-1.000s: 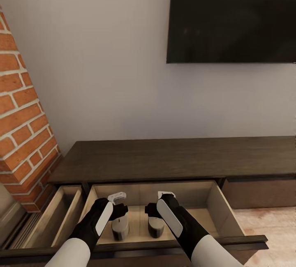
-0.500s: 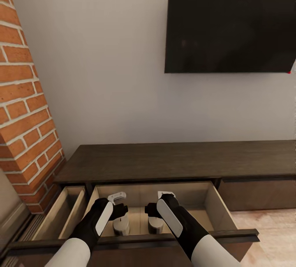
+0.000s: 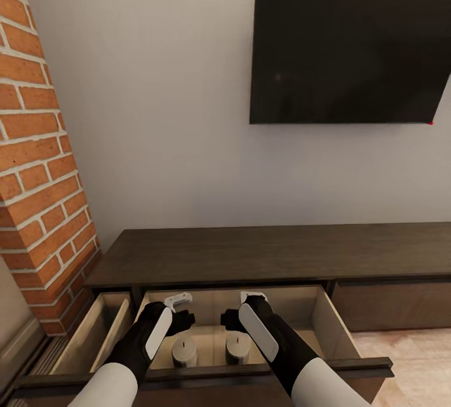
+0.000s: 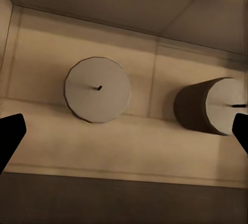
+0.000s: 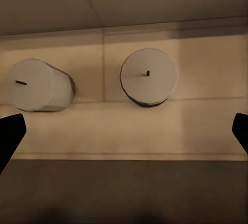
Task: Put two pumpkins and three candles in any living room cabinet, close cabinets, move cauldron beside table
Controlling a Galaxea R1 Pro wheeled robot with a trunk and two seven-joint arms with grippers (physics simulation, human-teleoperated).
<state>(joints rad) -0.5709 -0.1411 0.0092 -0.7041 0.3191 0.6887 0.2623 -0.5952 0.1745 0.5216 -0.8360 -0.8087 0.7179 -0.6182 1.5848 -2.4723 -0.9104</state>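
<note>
Both the left gripper [image 3: 181,310] and the right gripper [image 3: 241,309] are hanging with fingers spread wide and gripping nothing, each poised above the open middle drawer [image 3: 329,322] of the cabinet [image 3: 250,250]. Two candles are standing upright and apart on the pale drawer floor, the left candle [image 3: 184,352] under the left gripper and the right candle [image 3: 237,347] under the right. A narrower drawer [image 3: 94,332] is standing open beside the brick pillar [image 3: 37,163], and a dark screen [image 3: 347,53] is hanging on the wall above.

This is a living room in a home. A flat black television [image 3: 347,53] hangs on a pale wall above a long low dark-brown cabinet [image 3: 275,253], beside a red brick chimney wall [image 3: 37,163], over light wooden floor [image 3: 410,350].
</note>
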